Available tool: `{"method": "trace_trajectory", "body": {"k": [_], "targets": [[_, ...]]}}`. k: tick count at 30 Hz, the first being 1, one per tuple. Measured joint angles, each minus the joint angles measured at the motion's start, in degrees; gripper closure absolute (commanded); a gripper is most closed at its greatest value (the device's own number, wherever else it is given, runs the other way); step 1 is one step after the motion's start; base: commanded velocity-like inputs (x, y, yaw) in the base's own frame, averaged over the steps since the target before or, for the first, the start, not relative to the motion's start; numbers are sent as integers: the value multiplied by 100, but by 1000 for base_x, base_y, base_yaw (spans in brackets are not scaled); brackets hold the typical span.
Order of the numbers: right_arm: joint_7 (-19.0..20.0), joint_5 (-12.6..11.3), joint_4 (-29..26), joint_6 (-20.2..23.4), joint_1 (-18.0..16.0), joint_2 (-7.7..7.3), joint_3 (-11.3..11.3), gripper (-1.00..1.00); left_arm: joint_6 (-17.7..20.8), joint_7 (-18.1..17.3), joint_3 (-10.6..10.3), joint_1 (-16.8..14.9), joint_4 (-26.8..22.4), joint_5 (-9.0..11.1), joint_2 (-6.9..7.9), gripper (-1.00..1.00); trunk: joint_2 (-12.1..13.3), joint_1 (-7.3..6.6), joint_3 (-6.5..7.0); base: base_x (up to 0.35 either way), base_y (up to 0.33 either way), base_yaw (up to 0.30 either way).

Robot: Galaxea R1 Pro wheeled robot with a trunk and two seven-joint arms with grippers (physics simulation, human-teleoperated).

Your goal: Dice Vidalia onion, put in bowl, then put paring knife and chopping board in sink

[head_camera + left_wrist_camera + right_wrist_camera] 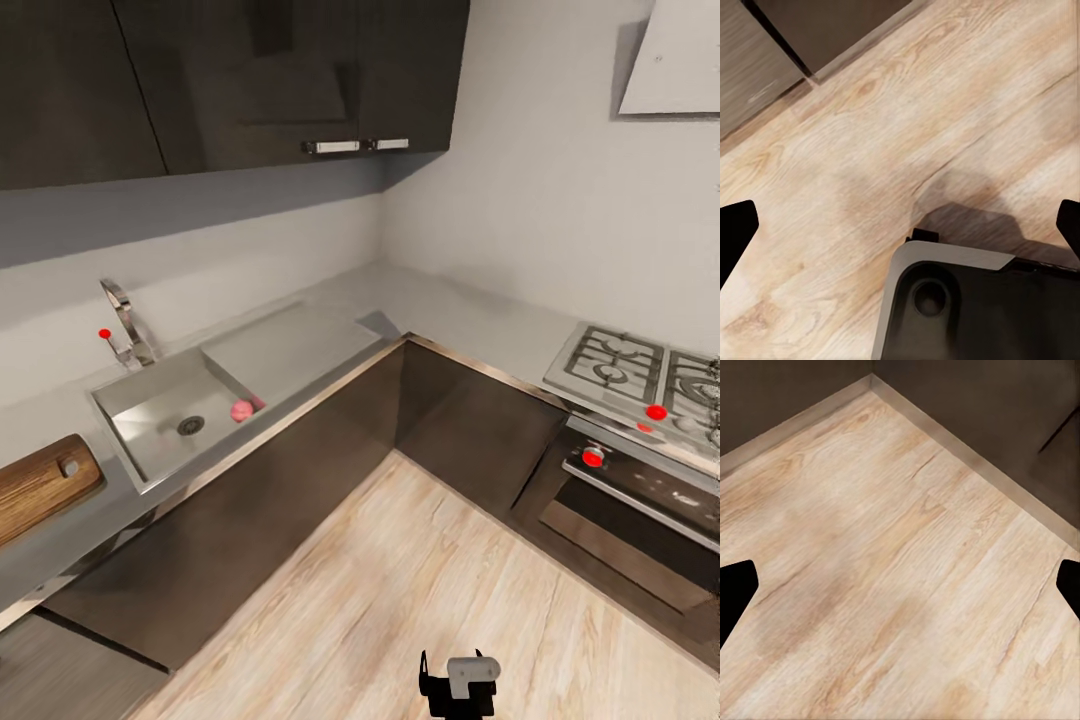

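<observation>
— Onion?
— The Vidalia onion (241,410) lies in the sink (150,400), beside the drain.
— Your grippers?
— My left gripper (900,232) and right gripper (900,592) hang spread above floor.
</observation>
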Motion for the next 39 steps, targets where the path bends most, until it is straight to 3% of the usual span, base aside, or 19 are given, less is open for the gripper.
{"method": "trace_trajectory", "body": {"k": [17,26,30,32,35,37,39], "targets": [[1,-1,-1,2,1,0,0,-100,-1,-10,-5,0,6,-4,-2,-100,0,-1,145,52,179,-78],[0,0,0,0,0,0,1,-100,1,-10,-16,0,12,0,-3,-100,0,0,221,15,38,-75],[-8,-1,1,13,0,1,0,-100,24,31,-39,0,5,0,-138,-100,1,0,239,0,1,-24],[-9,-1,1,16,0,1,0,-100,50,47,-37,-1,-265,-18,-213,-100,1,0,242,0,0,-7],[-9,-1,1,17,0,1,0,-100,546,57,-37,-1,-880,-109,-300,-100,1,0,243,0,0,-2],[-9,-1,0,21,0,1,-1,-100,2050,42,-47,-3,-1998,-297,-335,-100,1,1,244,0,0,0],[-9,-1,1,25,0,1,0,-100,3052,34,-52,-2,-2958,-413,-342,-100,1,0,245,0,0,0]]}}
